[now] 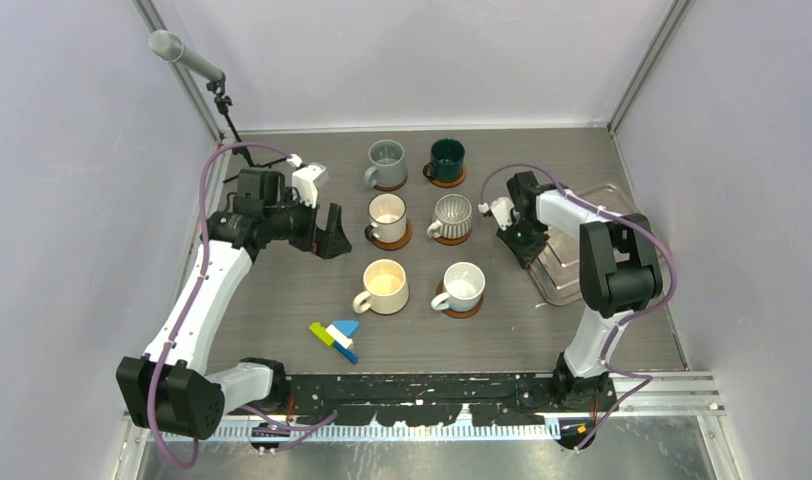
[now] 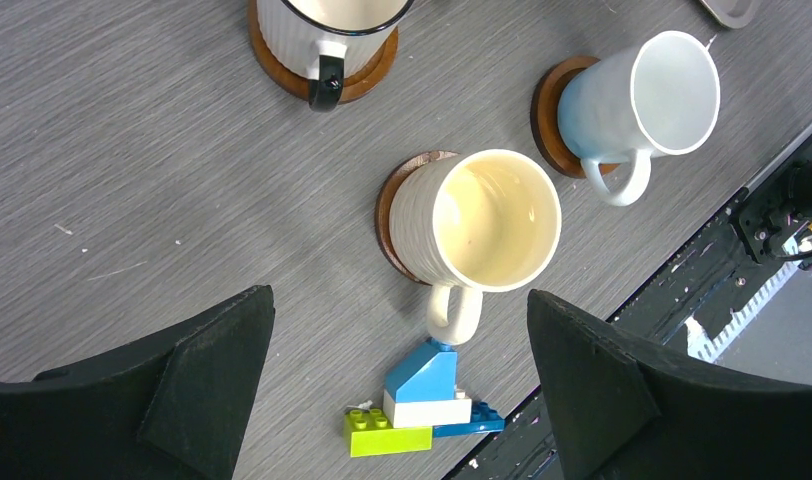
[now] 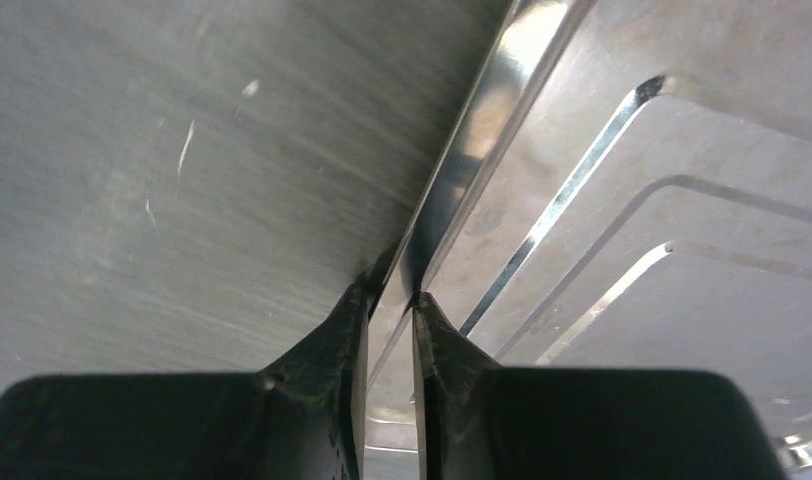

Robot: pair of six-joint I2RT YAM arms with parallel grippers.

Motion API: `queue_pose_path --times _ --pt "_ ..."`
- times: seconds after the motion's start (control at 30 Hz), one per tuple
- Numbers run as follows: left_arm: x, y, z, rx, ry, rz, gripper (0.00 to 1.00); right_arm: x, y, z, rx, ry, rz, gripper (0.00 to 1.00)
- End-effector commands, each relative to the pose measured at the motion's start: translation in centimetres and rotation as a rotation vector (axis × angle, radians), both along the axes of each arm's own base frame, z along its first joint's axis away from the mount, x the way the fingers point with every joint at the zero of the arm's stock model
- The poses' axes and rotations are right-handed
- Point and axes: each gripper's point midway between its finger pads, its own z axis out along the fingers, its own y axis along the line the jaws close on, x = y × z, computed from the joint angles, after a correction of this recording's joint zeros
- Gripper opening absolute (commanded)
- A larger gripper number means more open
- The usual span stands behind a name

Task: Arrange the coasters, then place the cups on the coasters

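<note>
Six cups stand in three rows of two, each on a reddish-brown coaster: grey-blue cup (image 1: 386, 160), dark green cup (image 1: 447, 157), white dark-handled cup (image 1: 387, 213), ribbed cup (image 1: 452, 213), cream cup (image 1: 386, 285) and white cup (image 1: 463, 284). My left gripper (image 1: 327, 232) hangs open just left of the middle row, holding nothing. Its wrist view looks down on the cream cup (image 2: 492, 220), its coaster (image 2: 387, 215) and the white cup (image 2: 647, 95). My right gripper (image 1: 527, 245) is shut on the left rim (image 3: 472, 130) of the steel tray (image 1: 557, 275).
A small stack of blue, white and lime blocks (image 1: 337, 335) lies just in front of the cream cup's handle, seen close as blocks (image 2: 422, 405). The black base rail (image 1: 432, 385) runs along the near edge. A microphone stand (image 1: 217, 95) rises at the back left.
</note>
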Motion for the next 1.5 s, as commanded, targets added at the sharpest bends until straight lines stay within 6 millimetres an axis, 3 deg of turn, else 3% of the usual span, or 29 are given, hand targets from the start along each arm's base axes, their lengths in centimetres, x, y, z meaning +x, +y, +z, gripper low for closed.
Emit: queue_pose_path --times 0.0,0.37,0.63,0.9,1.17,1.37,1.47 --pt "0.6 -0.1 1.1 -0.020 -0.035 0.005 1.00 -3.7 0.1 -0.8 0.051 0.118 0.311 0.00" --pt "0.7 0.1 0.8 -0.006 -0.019 0.017 1.00 -6.7 -2.8 -0.1 -0.045 0.153 0.786 0.00" --pt "0.8 0.2 0.9 -0.004 -0.013 0.025 1.00 -6.6 -3.5 0.8 -0.104 0.120 1.040 0.00" --pt "1.0 0.2 0.9 -0.003 -0.001 0.036 1.00 -7.1 -4.4 0.6 -0.146 0.151 1.141 0.01" --pt "1.0 0.2 0.7 -0.003 0.008 0.041 1.00 -6.6 -5.2 1.3 -0.139 0.139 1.099 0.01" --pt "1.2 0.2 0.7 -0.001 0.008 0.040 1.00 -5.9 -4.9 2.2 -0.133 0.088 1.049 0.25" --pt "1.2 0.2 0.6 0.000 0.008 0.037 1.00 -5.3 -3.7 3.7 -0.085 0.024 1.015 0.46"
